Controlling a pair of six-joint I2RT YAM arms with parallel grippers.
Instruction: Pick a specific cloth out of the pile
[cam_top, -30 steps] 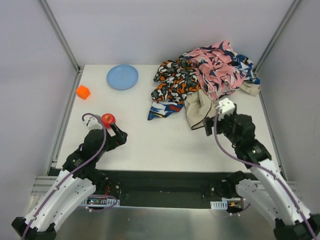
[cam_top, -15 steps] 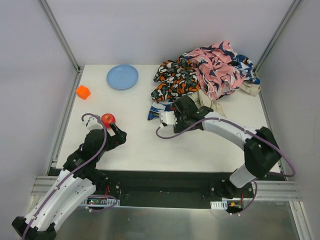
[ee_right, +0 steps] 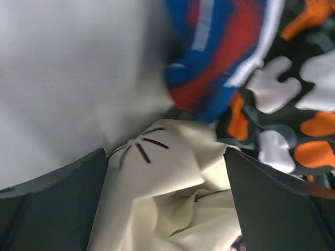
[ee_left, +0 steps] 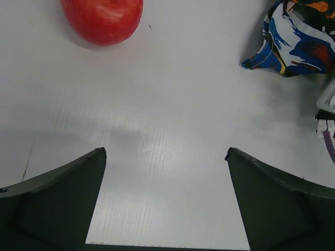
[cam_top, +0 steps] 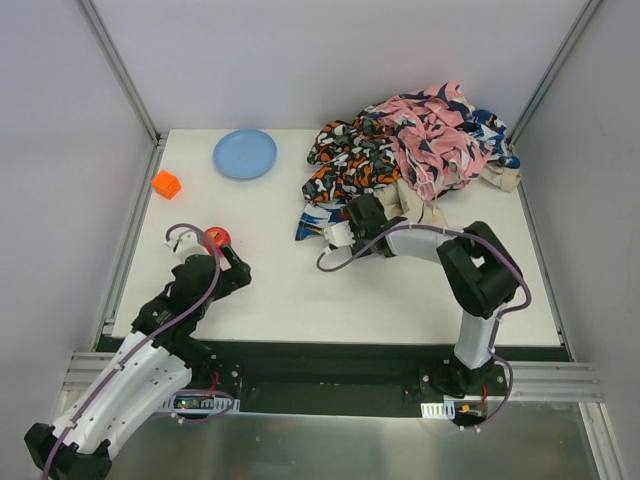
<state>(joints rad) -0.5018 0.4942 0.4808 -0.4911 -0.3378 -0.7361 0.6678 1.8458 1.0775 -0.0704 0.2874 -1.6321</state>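
The pile (cam_top: 415,150) lies at the table's far right: pink patterned cloth on top, orange-black-white cloth (cam_top: 345,165) to its left, blue-white-red cloth (cam_top: 325,218) and beige cloth (cam_top: 400,205) at the near edge. No plain black cloth shows in any view. My right gripper (cam_top: 375,212) is open at the pile's near edge. In the right wrist view its jaws (ee_right: 165,157) straddle the beige cloth (ee_right: 172,204), with the blue-white-red cloth (ee_right: 220,63) and orange-black-white cloth (ee_right: 293,115) just beyond. My left gripper (cam_top: 240,272) is open and empty over bare table (ee_left: 165,152).
A red apple (cam_top: 216,238) lies just beyond my left gripper and shows in the left wrist view (ee_left: 102,18). A blue plate (cam_top: 245,153) sits at the back. An orange block (cam_top: 166,184) lies at the far left. Enclosure walls ring the table.
My right arm swung from the table's right side leftward to the pile's near edge, then folded in closer, with its gripper over the beige cloth. The left arm has hardly moved.
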